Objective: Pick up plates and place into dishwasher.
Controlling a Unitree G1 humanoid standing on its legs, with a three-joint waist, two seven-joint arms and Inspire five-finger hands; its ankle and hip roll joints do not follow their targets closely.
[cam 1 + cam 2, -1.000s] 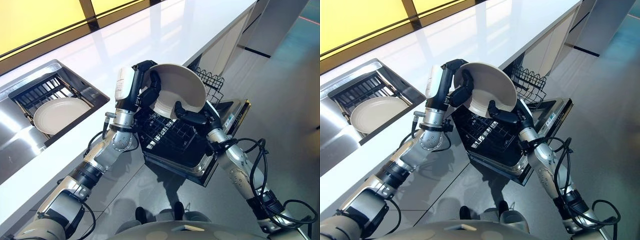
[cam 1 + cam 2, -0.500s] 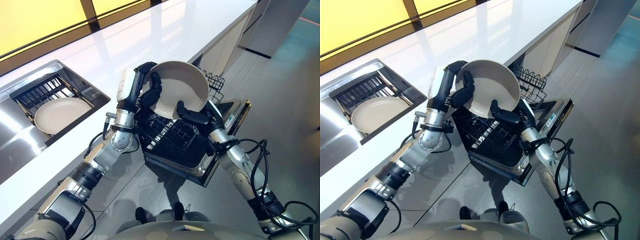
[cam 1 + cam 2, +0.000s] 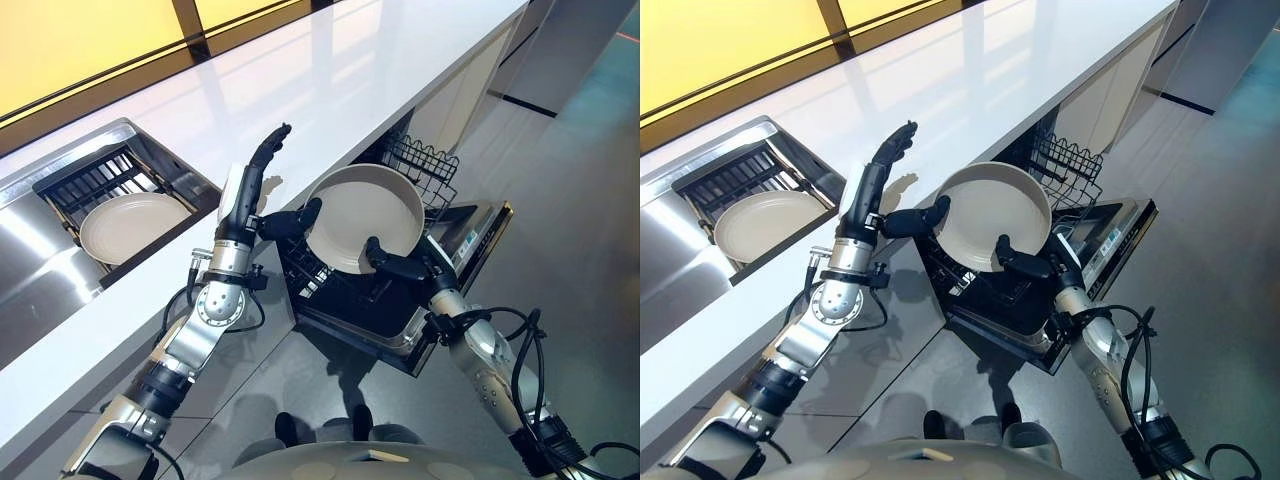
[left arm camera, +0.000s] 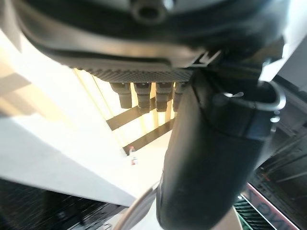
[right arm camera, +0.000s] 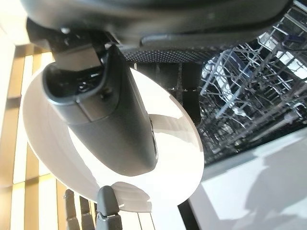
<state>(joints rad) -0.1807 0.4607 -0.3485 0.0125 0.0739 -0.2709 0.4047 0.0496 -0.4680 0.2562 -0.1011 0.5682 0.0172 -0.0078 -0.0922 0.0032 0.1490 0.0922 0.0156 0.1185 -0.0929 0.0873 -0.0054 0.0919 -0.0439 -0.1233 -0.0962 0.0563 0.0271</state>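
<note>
The right hand [image 3: 392, 267] pinches the lower rim of a cream plate [image 3: 365, 215], its thumb lying across the inner face; its fingers are hidden behind the plate. The plate stands tilted above the open dishwasher [image 3: 470, 240], over the dark lower rack [image 3: 330, 268], which it partly covers. The left hand [image 3: 262, 190] is spread wide, fingers straight and raised, and the thumb tip touches the plate's left rim. Farther, a second plate [image 3: 130, 222] lies in the sink [image 3: 40, 290], beside the white counter [image 3: 330, 70].
</note>
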